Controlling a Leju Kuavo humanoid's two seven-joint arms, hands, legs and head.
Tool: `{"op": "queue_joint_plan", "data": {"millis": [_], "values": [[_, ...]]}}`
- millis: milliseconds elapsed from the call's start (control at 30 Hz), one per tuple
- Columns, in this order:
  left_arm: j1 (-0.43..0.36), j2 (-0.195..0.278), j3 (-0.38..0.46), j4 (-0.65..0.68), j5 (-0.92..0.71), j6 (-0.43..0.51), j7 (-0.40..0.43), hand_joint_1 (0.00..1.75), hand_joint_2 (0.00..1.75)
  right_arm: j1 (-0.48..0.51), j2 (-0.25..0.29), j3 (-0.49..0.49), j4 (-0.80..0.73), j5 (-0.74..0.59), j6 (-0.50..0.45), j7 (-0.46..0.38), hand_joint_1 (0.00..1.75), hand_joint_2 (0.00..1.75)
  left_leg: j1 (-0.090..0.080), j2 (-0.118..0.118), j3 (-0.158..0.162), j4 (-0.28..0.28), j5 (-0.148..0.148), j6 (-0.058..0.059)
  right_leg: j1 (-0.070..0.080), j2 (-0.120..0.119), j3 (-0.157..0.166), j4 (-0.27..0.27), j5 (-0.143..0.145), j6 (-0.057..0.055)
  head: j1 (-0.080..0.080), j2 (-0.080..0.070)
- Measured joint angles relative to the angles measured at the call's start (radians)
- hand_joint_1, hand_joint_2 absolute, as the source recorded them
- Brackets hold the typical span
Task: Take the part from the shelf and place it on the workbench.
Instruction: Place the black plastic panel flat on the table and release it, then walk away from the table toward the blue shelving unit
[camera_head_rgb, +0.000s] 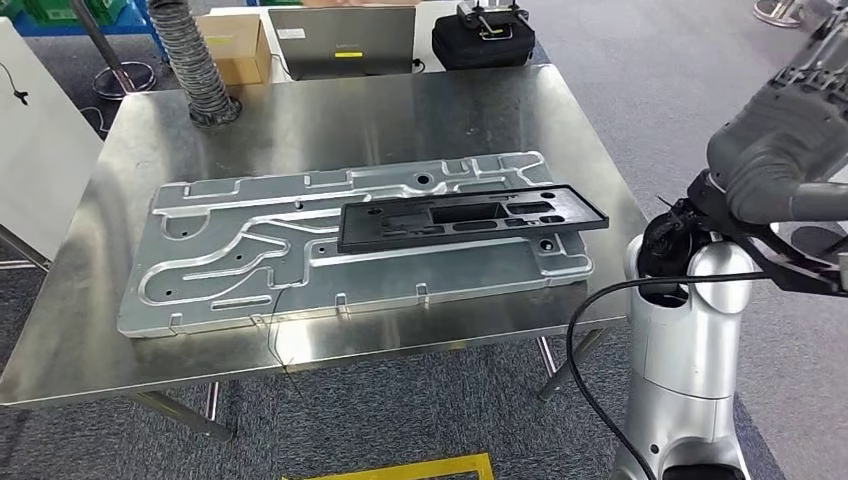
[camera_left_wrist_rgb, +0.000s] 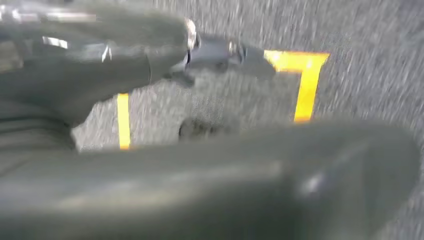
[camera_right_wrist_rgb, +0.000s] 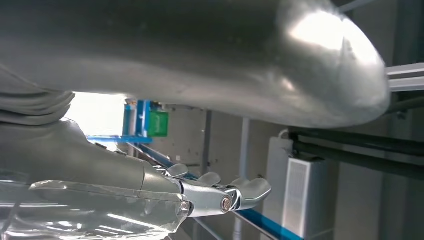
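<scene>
A long black plastic part (camera_head_rgb: 470, 217) with several cut-outs lies flat on a large machined aluminium plate (camera_head_rgb: 250, 250), which rests on the steel workbench (camera_head_rgb: 330, 120). The part's right end reaches slightly past the plate's edge. My right arm (camera_head_rgb: 780, 150) is raised at the right of the table, clear of the part. In the right wrist view my right hand (camera_right_wrist_rgb: 215, 196) has its fingers stretched out and apart from the thumb, holding nothing. My left hand (camera_left_wrist_rgb: 125, 65) hangs over the carpet, blurred, with bare floor between its fingers and thumb.
At the table's far edge stand a ribbed grey hose (camera_head_rgb: 195, 60), a cardboard box (camera_head_rgb: 235, 40), a grey laptop (camera_head_rgb: 340, 40) and a black bag (camera_head_rgb: 483, 40). My white right arm (camera_head_rgb: 685, 370) with a black cable is by the right corner. Yellow tape (camera_head_rgb: 400, 470) marks the floor.
</scene>
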Motion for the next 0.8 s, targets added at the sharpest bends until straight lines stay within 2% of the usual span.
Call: {"op": "queue_joint_plan", "data": {"millis": [67, 100, 167, 233, 267, 300, 367, 400, 433, 467, 500, 567, 600, 633, 733, 767, 800], "values": [[0.000, -0.001, 0.004, 0.000, 0.014, -0.006, -0.010, 0.00, 0.00, 0.022, -0.010, -0.005, -0.041, 0.152, -0.144, -0.005, 0.00, 0.00, -0.002, -0.002, 0.001, 0.002, -0.001, -0.002, 0.004, -0.001, 0.071, -0.143, 0.058, -0.011, 0.000, 0.000], [0.001, -0.002, 0.009, 0.000, 0.021, -0.010, -0.014, 0.00, 0.00, 0.049, -0.018, -0.010, -0.064, 0.259, -0.243, -0.007, 0.00, 0.00, -0.002, -0.005, 0.002, 0.002, -0.001, -0.006, 0.008, -0.002, 0.095, -0.190, 0.072, -0.016, 0.000, 0.000], [0.007, -0.003, 0.019, 0.000, 0.030, -0.013, -0.017, 0.00, 0.00, 0.138, -0.036, -0.028, -0.104, 0.440, -0.414, -0.011, 0.00, 0.00, 0.000, -0.009, 0.004, 0.001, 0.001, -0.016, 0.017, -0.003, 0.107, -0.214, 0.077, -0.022, 0.000, 0.000], [0.013, -0.003, 0.025, 0.000, 0.032, -0.012, -0.015, 0.00, 0.00, 0.251, -0.053, -0.057, -0.129, 0.475, -0.495, -0.012, 0.00, 0.00, 0.001, -0.009, 0.003, 0.004, -0.005, -0.026, 0.013, -0.005, 0.110, -0.223, 0.085, -0.031, 0.000, 0.000], [0.015, -0.003, 0.028, 0.000, 0.031, -0.011, -0.014, 0.00, 0.00, 0.303, -0.062, -0.072, -0.138, 0.459, -0.516, -0.011, 0.00, 0.00, 0.000, -0.008, -0.003, 0.020, -0.023, -0.031, 0.010, -0.007, 0.110, -0.229, 0.089, -0.037, 0.000, 0.000], [0.016, -0.002, 0.032, 0.000, 0.030, -0.010, -0.013, 0.00, 0.00, 0.354, -0.070, -0.086, -0.144, 0.442, -0.532, -0.010, 0.00, 0.00, 0.000, -0.006, -0.015, 0.057, -0.054, -0.035, 0.006, -0.009, 0.109, -0.233, 0.094, -0.042, 0.000, 0.000], [0.018, -0.003, 0.042, 0.000, 0.027, -0.009, -0.009, 0.00, 0.00, 0.451, -0.080, -0.117, -0.144, 0.427, -0.551, -0.010, 0.00, 0.00, 0.004, -0.002, -0.056, 0.181, -0.135, -0.041, 0.006, -0.012, 0.102, -0.234, 0.099, -0.047, 0.000, 0.000], [0.018, -0.003, 0.047, 0.000, 0.026, -0.009, -0.007, 0.00, 0.00, 0.496, -0.082, -0.132, -0.138, 0.425, -0.555, -0.010, 0.00, 0.00, 0.006, -0.002, -0.074, 0.239, -0.165, -0.044, 0.007, -0.013, 0.097, -0.233, 0.102, -0.048, 0.000, 0.000], [0.019, -0.003, 0.051, 0.000, 0.025, -0.009, -0.006, 0.00, 0.00, 0.537, -0.082, -0.149, -0.128, 0.426, -0.559, -0.009, 0.00, 0.00, 0.007, -0.001, -0.077, 0.270, -0.178, -0.046, 0.007, -0.013, 0.092, -0.232, 0.105, -0.047, 0.000, 0.000], [0.020, -0.003, 0.054, 0.000, 0.024, -0.009, -0.005, 0.00, 0.00, 0.571, -0.082, -0.164, -0.116, 0.426, -0.561, -0.009, 0.00, 0.00, 0.008, -0.001, -0.063, 0.262, -0.171, -0.047, 0.006, -0.013, 0.086, -0.230, 0.108, -0.045, 0.000, 0.000], [0.020, -0.003, 0.057, 0.000, 0.023, -0.010, -0.005, 0.00, 0.00, 0.602, -0.082, -0.180, -0.104, 0.427, -0.564, -0.009, 0.00, 0.00, 0.009, -0.001, -0.029, 0.215, -0.151, -0.047, 0.005, -0.013, 0.081, -0.227, 0.112, -0.042, 0.000, 0.000], [0.019, -0.001, 0.064, 0.000, 0.022, -0.013, -0.005, 0.00, 0.00, 0.656, -0.081, -0.208, -0.079, 0.423, -0.568, -0.009, 0.00, 0.00, 0.007, -0.001, 0.062, 0.070, -0.105, -0.043, 0.005, -0.011, 0.072, -0.221, 0.119, -0.034, 0.000, 0.000], [0.019, -0.001, 0.066, 0.000, 0.022, -0.015, -0.006, 0.00, 0.00, 0.677, -0.079, -0.222, -0.067, 0.416, -0.569, -0.009, 0.00, 0.00, 0.005, -0.002, 0.093, 0.018, -0.092, -0.038, 0.006, -0.010, 0.069, -0.219, 0.123, -0.028, 0.000, 0.000], [0.019, -0.001, 0.066, 0.000, 0.022, -0.015, -0.007, 0.00, 0.00, 0.695, -0.078, -0.233, -0.054, 0.408, -0.570, -0.009, 0.00, 0.00, 0.002, -0.003, 0.107, -0.011, -0.087, -0.032, 0.007, -0.010, 0.067, -0.217, 0.128, -0.022, 0.000, 0.000], [0.020, 0.000, 0.068, 0.000, 0.017, -0.015, -0.011, 0.00, 0.00, 0.734, -0.069, -0.260, -0.012, 0.381, -0.570, -0.008, 0.00, 0.00, -0.003, -0.002, 0.100, -0.019, -0.070, -0.012, 0.001, -0.008, 0.065, -0.219, 0.139, -0.002, 0.000, 0.000], [0.020, 0.000, 0.068, 0.000, 0.015, -0.015, -0.013, 0.00, 0.00, 0.744, -0.065, -0.269, 0.003, 0.382, -0.570, -0.008, 0.00, 0.00, -0.002, 0.000, 0.093, -0.022, -0.060, -0.004, -0.001, -0.006, 0.059, -0.208, 0.124, 0.003, 0.000, 0.000], [0.020, 0.001, 0.069, 0.000, 0.014, -0.015, -0.016, 0.00, 0.00, 0.751, -0.062, -0.281, 0.022, 0.393, -0.570, -0.008, 0.00, 0.00, -0.001, 0.002, 0.084, -0.025, -0.049, 0.002, -0.003, -0.004, 0.046, -0.179, 0.091, 0.008, 0.000, 0.000]]}}
